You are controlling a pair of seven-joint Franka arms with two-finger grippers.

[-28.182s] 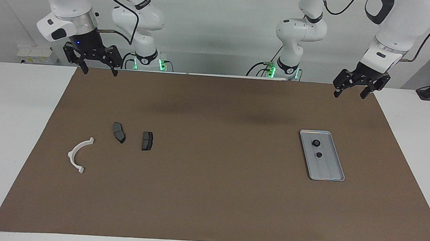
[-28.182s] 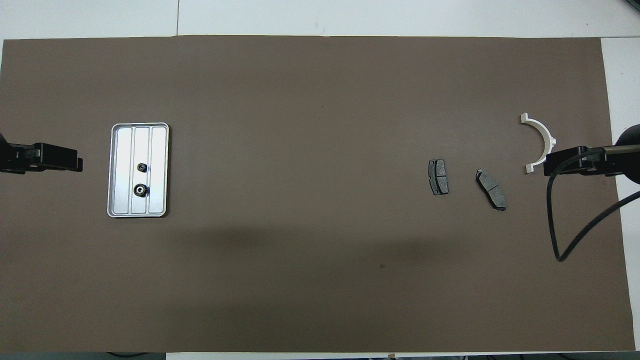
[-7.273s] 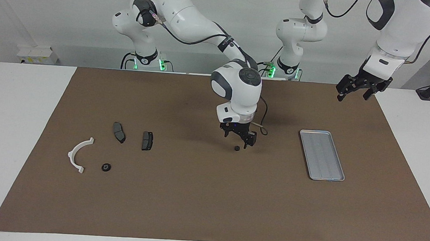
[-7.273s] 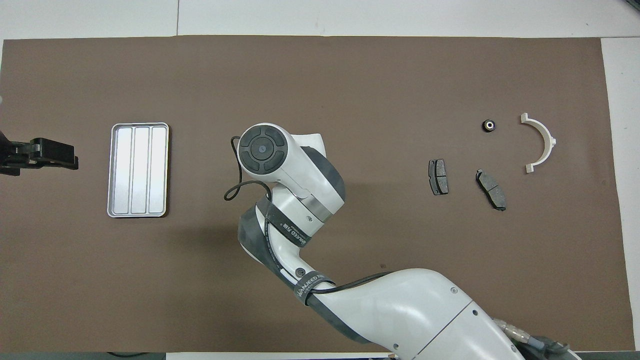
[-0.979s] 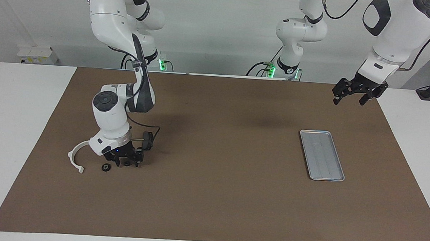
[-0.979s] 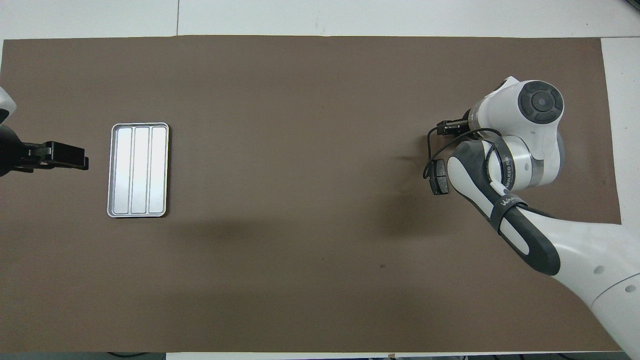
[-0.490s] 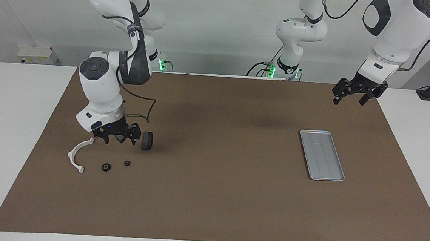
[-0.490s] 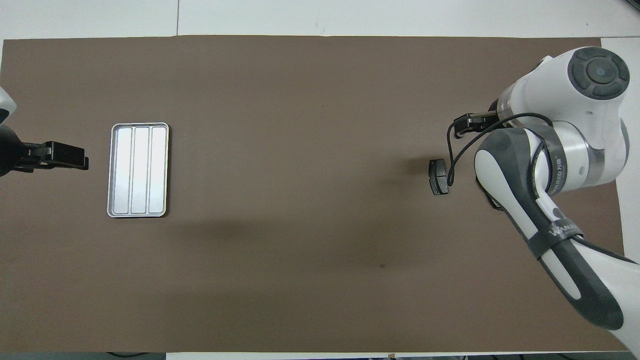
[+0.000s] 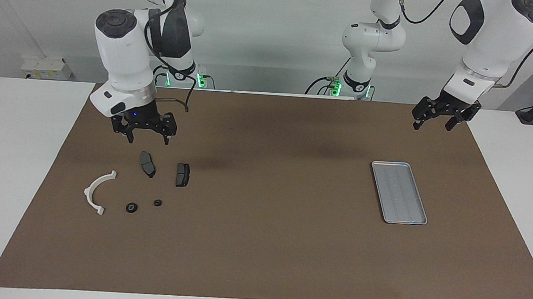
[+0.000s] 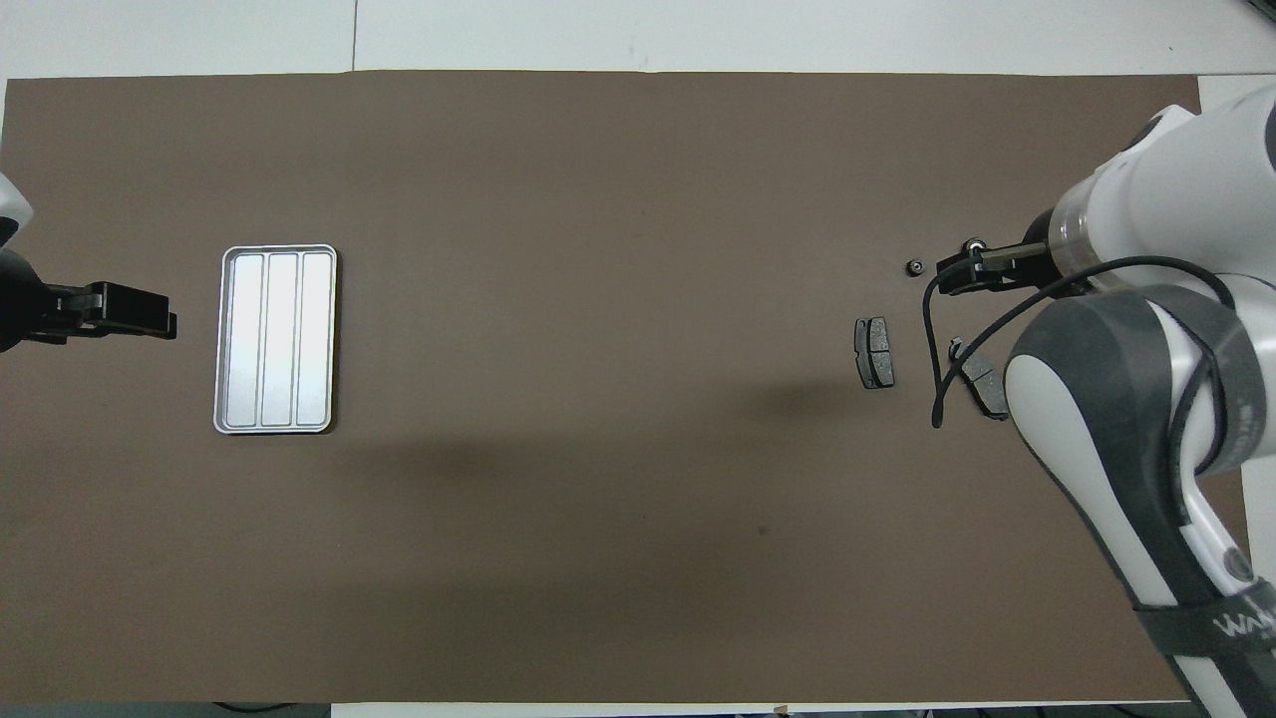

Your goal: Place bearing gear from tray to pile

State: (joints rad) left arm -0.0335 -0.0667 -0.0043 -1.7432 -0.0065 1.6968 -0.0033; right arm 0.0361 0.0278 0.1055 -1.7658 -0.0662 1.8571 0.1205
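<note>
1. The two small black round bearing gears (image 9: pixel 131 207) (image 9: pixel 157 202) lie on the brown bench mat beside the white plastic half-ring bracket (image 9: pixel 97 190), among the pile.
2. The flat silver ribbed metal tray (image 9: pixel 399 192) holds nothing.
3. The right claw (image 9: pixel 144 133), fingers apart and empty, hangs over the mat by the dark grey brake pads (image 9: pixel 147 163); the gears lie farther from the robots.
4. The left claw (image 9: pixel 441 115) waits, fingers apart.

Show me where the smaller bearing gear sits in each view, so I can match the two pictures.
Facing view: the smaller bearing gear lies on the brown mat, farther from the robots than the two brake pads, beside the larger gear.
Overhead view: it shows just clear of the right gripper, higher than the pads.
Shared landmark: the rectangular brake pad, nearer to the robots than the gear.
</note>
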